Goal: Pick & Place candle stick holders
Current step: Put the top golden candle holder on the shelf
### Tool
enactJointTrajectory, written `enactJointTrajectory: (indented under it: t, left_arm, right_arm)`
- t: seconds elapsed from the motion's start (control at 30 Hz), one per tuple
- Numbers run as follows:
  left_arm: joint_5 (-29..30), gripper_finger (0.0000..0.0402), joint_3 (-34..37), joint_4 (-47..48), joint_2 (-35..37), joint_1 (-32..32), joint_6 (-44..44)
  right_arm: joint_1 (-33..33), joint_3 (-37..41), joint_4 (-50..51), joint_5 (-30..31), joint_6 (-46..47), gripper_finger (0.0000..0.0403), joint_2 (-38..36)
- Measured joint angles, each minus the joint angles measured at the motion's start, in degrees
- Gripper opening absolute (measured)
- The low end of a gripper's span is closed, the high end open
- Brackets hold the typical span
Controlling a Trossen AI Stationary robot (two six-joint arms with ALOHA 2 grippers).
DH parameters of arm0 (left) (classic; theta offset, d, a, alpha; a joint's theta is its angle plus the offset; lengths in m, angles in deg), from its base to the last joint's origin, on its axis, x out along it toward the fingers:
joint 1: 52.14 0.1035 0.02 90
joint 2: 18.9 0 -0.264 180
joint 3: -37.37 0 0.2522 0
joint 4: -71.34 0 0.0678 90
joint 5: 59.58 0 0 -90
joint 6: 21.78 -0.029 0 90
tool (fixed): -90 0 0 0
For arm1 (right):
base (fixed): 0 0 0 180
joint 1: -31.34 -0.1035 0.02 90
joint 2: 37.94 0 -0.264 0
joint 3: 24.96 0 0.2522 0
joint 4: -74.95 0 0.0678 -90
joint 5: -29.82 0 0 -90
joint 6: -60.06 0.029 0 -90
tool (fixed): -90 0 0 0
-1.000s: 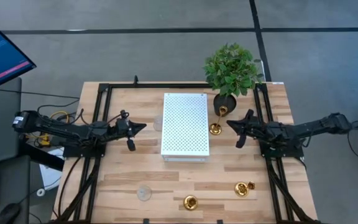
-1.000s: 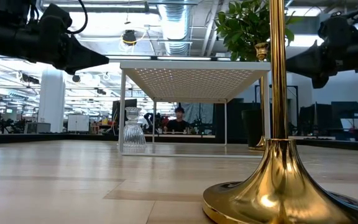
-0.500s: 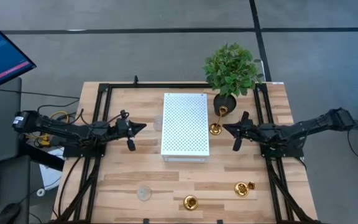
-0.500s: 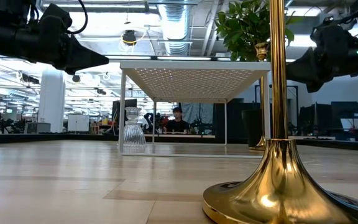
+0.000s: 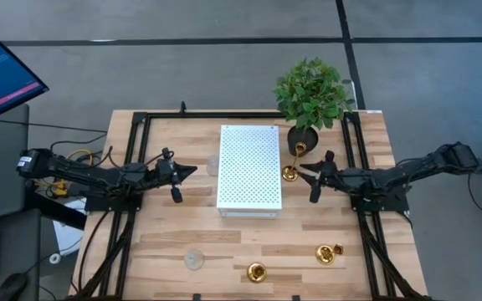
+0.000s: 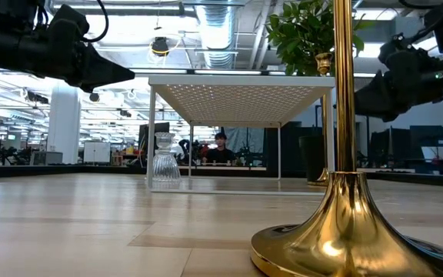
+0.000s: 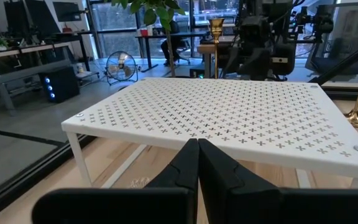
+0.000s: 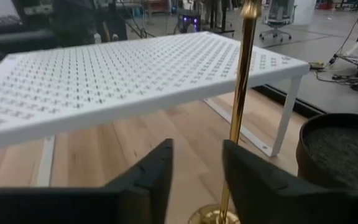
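From above, the right gripper (image 5: 306, 173) is seen just beside a tall gold candle stick holder (image 5: 289, 173) that stands between the white perforated box (image 5: 249, 167) and the black-potted plant (image 5: 311, 94) on the wooden worktop (image 5: 174, 238); its fingers are parted. The left gripper (image 5: 192, 170) is held on the other side of the box, its fingers pressed together. Beyond both sets of fingers, along the worktop's near edge, a clear glass holder (image 5: 194, 258), a second gold holder (image 5: 257, 272) and a third gold holder (image 5: 328, 253) are set apart from one another. At worktop height, that second gold holder's stem and base (image 6: 341, 223) are seen in close foreground, and another clear glass holder (image 6: 165, 161) stands by the box's leg. In the left wrist view, closed fingers (image 7: 185, 168) are pointed at the box top (image 7: 229, 118). In the right wrist view, the slim gold stem (image 8: 240, 106) is seen in line with the right tip of the open fingers (image 8: 151, 171), not touched.
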Motion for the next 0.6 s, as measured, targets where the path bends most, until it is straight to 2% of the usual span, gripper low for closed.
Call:
enactJointTrajectory:
  t: [0.13,0.23,0.37,0.6]
  left_arm:
    - [0.00,0.0008,0.00,0.13,0.00,0.01,0.00]
    - [-0.02,0.0008,0.00,0.25,0.00,-0.01,0.02]
    - [-0.02,0.0008,0.00,0.24,0.00,-0.01,0.02]
    - [-0.02,0.0008,0.00,0.24,0.00,0.00,0.04]
  right_arm:
    - [0.07,0.00,0.06,0.02,1.39,0.0194,2.54]
    - [0.94,0.00,0.11,0.03,5.15,0.0214,5.14]
    - [2.72,0.00,-0.58,0.07,7.86,0.0217,8.94]
    - [5.21,-0.02,-7.05,-0.04,7.93,0.0200,15.71]
